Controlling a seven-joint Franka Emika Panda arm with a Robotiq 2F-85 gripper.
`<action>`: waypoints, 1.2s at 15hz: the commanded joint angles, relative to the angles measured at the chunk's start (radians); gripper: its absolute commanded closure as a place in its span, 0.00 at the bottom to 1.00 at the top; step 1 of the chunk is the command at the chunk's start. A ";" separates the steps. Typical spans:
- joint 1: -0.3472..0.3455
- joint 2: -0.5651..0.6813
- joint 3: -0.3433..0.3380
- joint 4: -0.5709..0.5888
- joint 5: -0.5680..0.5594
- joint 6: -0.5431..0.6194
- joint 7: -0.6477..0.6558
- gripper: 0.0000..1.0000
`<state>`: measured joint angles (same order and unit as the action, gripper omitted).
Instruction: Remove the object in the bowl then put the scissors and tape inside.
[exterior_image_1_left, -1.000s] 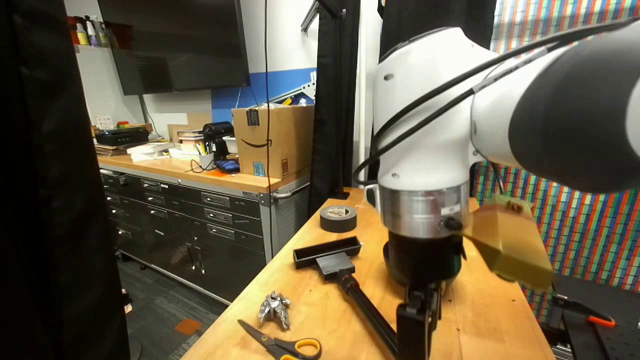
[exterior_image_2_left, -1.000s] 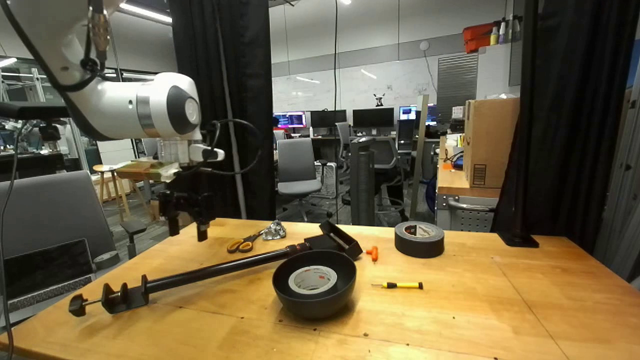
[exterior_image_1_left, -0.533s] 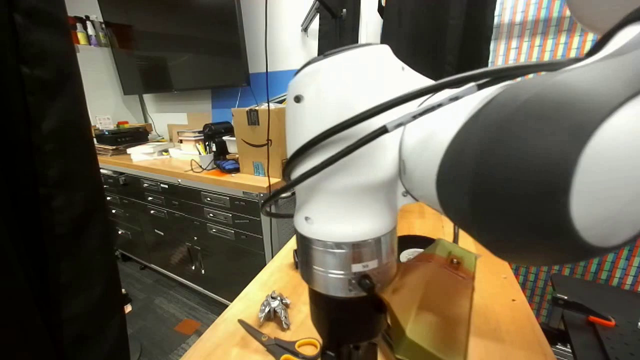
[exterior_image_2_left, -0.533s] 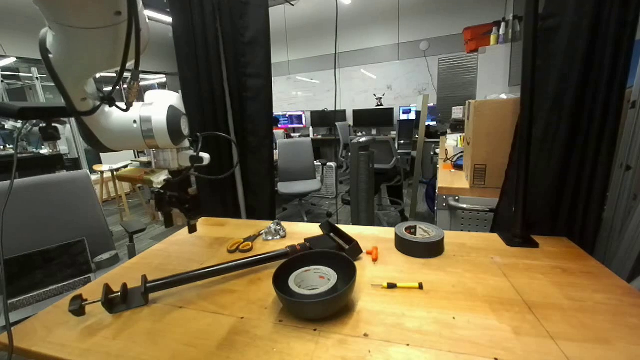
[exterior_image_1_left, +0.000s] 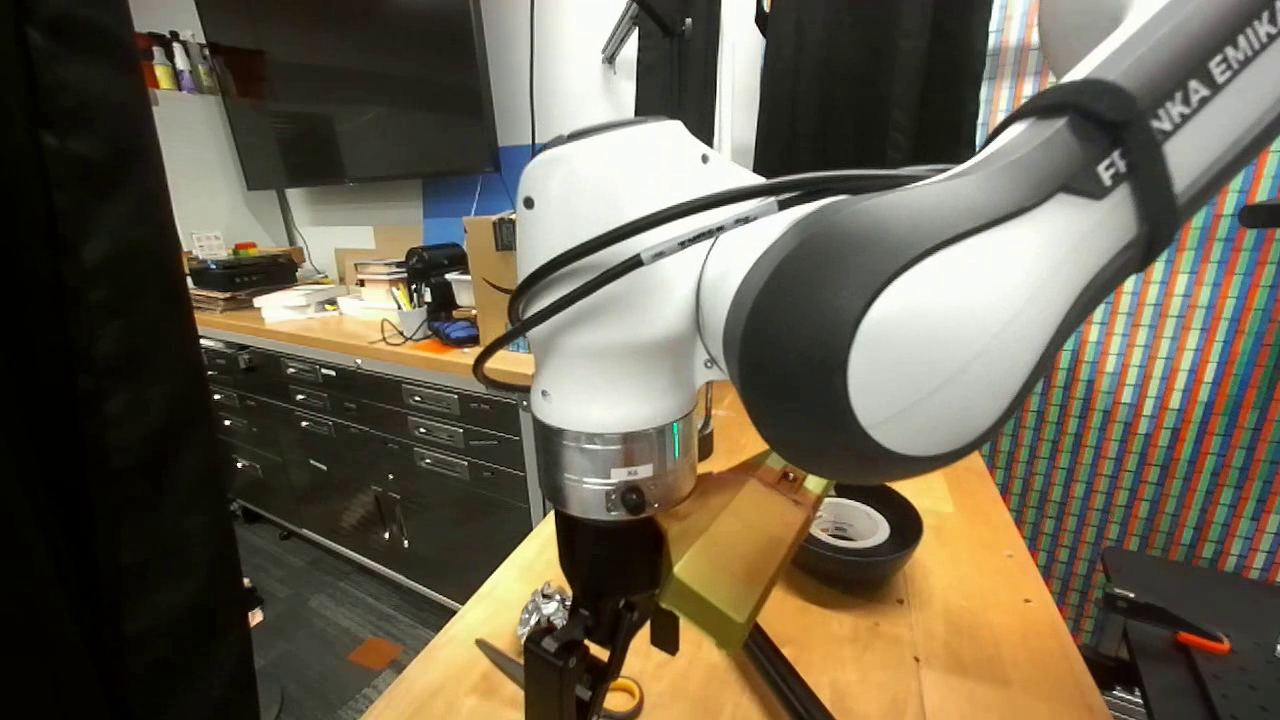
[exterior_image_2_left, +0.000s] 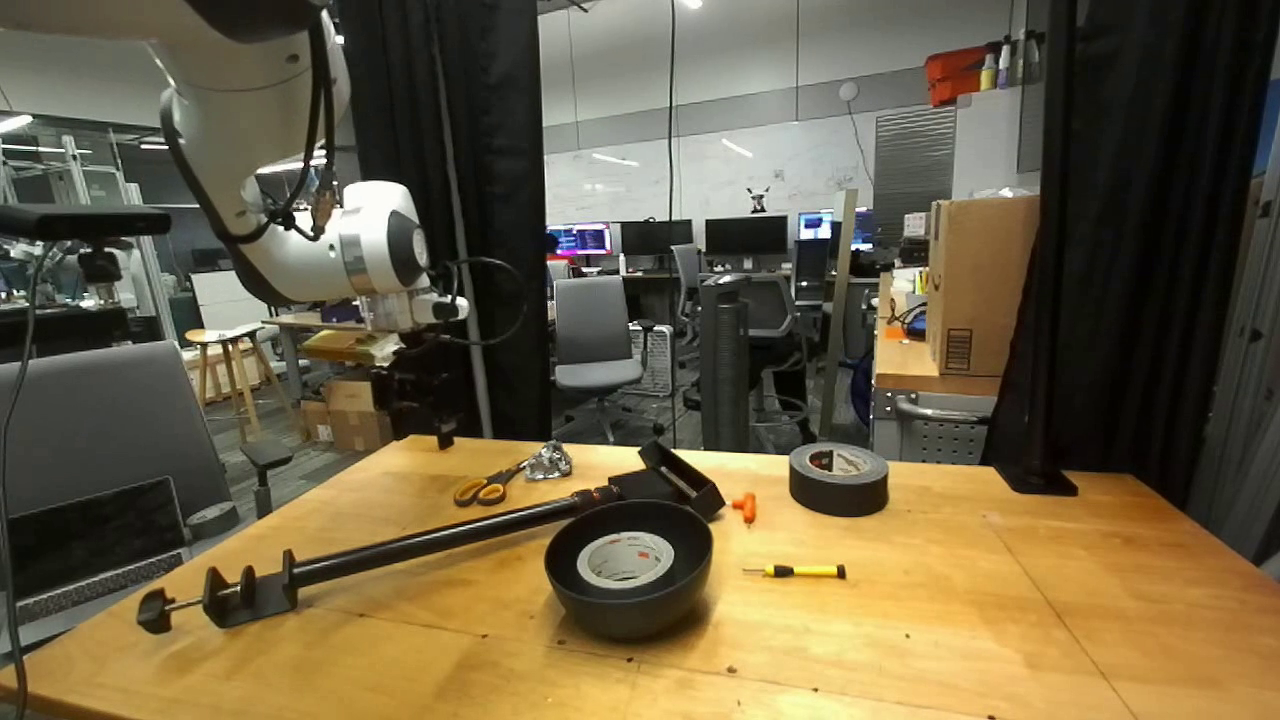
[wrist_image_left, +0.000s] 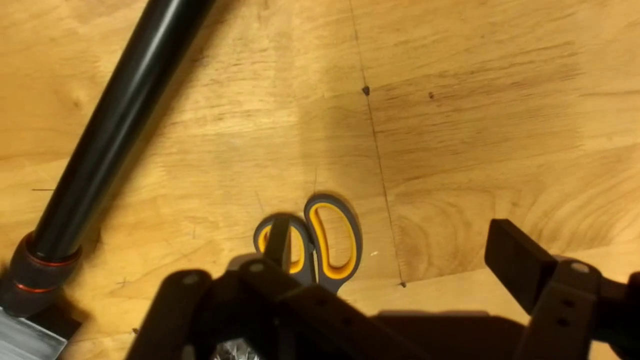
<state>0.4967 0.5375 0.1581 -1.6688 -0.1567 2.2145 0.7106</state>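
Note:
The scissors (exterior_image_2_left: 497, 480) with yellow-orange and grey handles lie on the table; their handles (wrist_image_left: 352, 240) show in the wrist view. My gripper (wrist_image_left: 390, 237) is open and empty above them, its left finger overlapping one handle loop in that view. The blades are hidden there behind the gripper. The black bowl (exterior_image_2_left: 630, 615) holds a tape roll with a white core (exterior_image_2_left: 655, 560); both exterior views show the bowl (exterior_image_1_left: 850, 572). The small yellow object, a screwdriver-like tool (exterior_image_2_left: 805, 571), lies on the table outside the bowl.
A long black pole (exterior_image_2_left: 450, 540) with a clamp lies between scissors and bowl, and it crosses the wrist view (wrist_image_left: 115, 125). Crumpled foil (exterior_image_2_left: 549, 461) lies by the scissors' blades. A grey tape roll (exterior_image_2_left: 840, 495) and a small orange tool (exterior_image_2_left: 747, 507) lie farther along the table.
The arm has moved from over the pole to over the scissors, uncovering the bowl in an exterior view. The gripper stays open. The things on the table have not moved.

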 joint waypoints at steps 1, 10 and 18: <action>0.023 0.061 -0.009 0.079 -0.018 -0.028 -0.016 0.00; 0.073 0.206 -0.047 0.212 -0.088 -0.074 -0.075 0.00; 0.055 0.258 -0.093 0.255 -0.089 -0.071 -0.177 0.00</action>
<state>0.5500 0.7666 0.0785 -1.4717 -0.2337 2.1687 0.5709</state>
